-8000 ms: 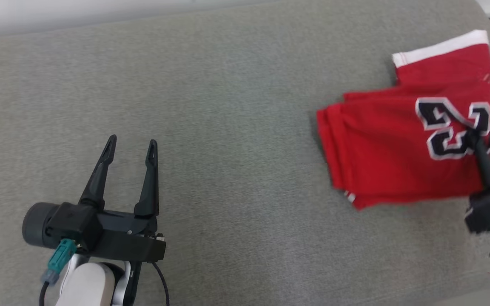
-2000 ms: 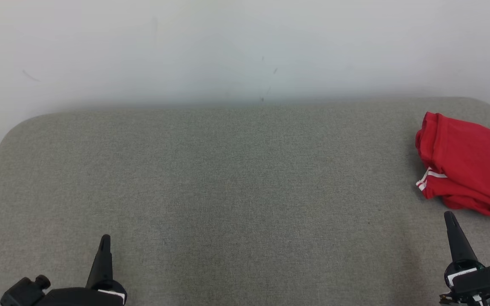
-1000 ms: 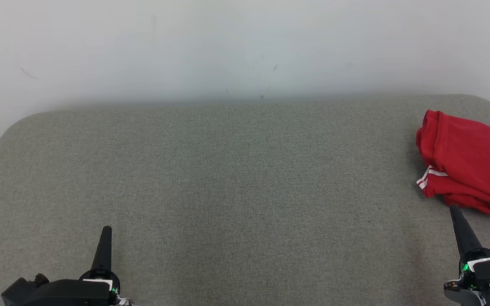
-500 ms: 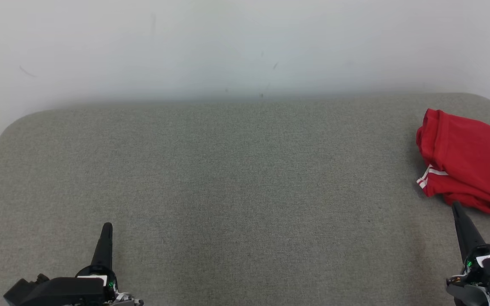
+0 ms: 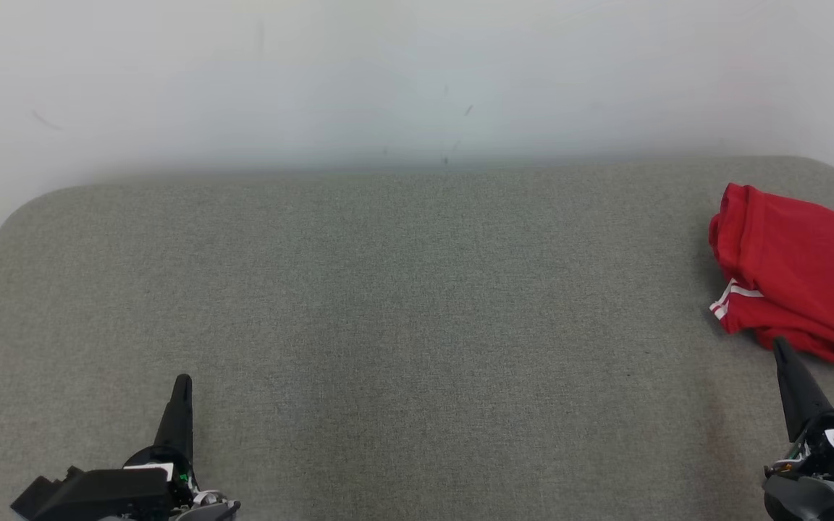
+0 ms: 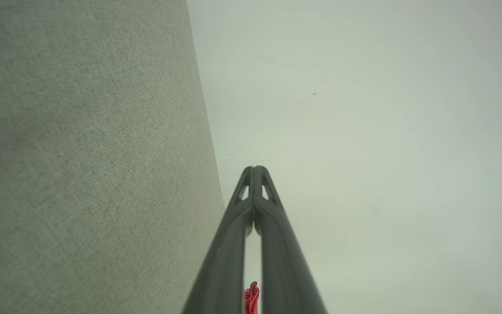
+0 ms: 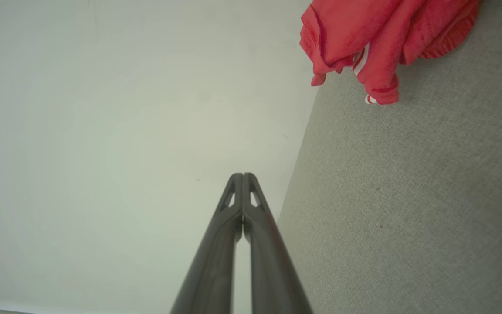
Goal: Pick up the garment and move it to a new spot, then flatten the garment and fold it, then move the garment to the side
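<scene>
At the right edge of the grey cushion [image 5: 417,325] lies the folded red jersey [image 5: 793,282] (number uppermost) — released seconds ago. The left gripper [image 5: 183,381] and right gripper [image 5: 780,345] sit withdrawn, jaws closed and empty — task apparently complete.

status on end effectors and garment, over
Left end effector, right end effector: shut, empty. Folded red fabric jersey at grey upholstered surface's right edge. Nothing in the way.

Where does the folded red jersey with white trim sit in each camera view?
Head view: red jersey at the right edge, on the grey fabric surface.
Left wrist view: a red sliver at the bottom, between the left gripper's fingers.
Right wrist view: top right.
Shared landmark: where grey surface meets pale wall.
</scene>
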{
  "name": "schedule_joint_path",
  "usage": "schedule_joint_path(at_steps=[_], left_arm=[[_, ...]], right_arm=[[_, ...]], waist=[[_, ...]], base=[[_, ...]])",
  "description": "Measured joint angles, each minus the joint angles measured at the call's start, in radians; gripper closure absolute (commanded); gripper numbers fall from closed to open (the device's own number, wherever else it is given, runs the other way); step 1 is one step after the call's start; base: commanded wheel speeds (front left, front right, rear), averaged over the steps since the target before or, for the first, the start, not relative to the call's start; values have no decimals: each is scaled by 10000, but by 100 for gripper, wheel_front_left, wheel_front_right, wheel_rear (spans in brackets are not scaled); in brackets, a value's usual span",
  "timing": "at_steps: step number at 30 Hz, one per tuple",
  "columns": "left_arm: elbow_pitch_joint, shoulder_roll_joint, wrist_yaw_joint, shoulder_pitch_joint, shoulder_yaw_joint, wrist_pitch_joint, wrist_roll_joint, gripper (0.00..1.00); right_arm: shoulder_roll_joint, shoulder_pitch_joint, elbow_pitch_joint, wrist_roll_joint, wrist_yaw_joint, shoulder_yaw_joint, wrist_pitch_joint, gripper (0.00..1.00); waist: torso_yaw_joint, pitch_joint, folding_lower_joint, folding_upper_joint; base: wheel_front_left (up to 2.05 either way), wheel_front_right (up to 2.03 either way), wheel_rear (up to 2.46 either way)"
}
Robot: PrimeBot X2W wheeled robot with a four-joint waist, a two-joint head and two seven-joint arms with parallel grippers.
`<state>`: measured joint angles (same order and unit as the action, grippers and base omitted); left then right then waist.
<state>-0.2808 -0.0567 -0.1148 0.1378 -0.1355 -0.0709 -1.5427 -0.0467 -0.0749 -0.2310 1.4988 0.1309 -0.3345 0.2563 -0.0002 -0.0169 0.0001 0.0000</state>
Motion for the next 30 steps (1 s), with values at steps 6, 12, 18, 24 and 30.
schedule_joint_path(at_steps=[6, 12, 18, 24, 30], left_arm=[[-38, 40, -79, 74, 33, 58, -428, 100], [-88, 75, -105, 117, 61, 92, -823, 100], [-102, 90, -169, 161, 79, 102, -966, 100], [-104, 92, -169, 161, 79, 102, -966, 100], [-104, 92, -169, 161, 79, 102, -966, 100]], right_arm=[[-4, -101, -84, 420, 0, -71, 127, 100], [-6, -169, -176, 767, 0, -132, 249, 100], [-6, -185, -207, 936, 0, -153, 270, 100], [-6, -186, -207, 936, 0, -153, 270, 100], [-6, -186, -207, 936, 0, -155, 270, 100]], waist=[[-2, -18, 0, 0], [-4, -36, 0, 0], [-5, -42, 0, 0], [-5, -42, -1, 0], [-5, -42, -1, 0]], base=[[0, 0, 0], [0, 0, 0], [0, 0, 0], [0, 0, 0], [0, 0, 0]])
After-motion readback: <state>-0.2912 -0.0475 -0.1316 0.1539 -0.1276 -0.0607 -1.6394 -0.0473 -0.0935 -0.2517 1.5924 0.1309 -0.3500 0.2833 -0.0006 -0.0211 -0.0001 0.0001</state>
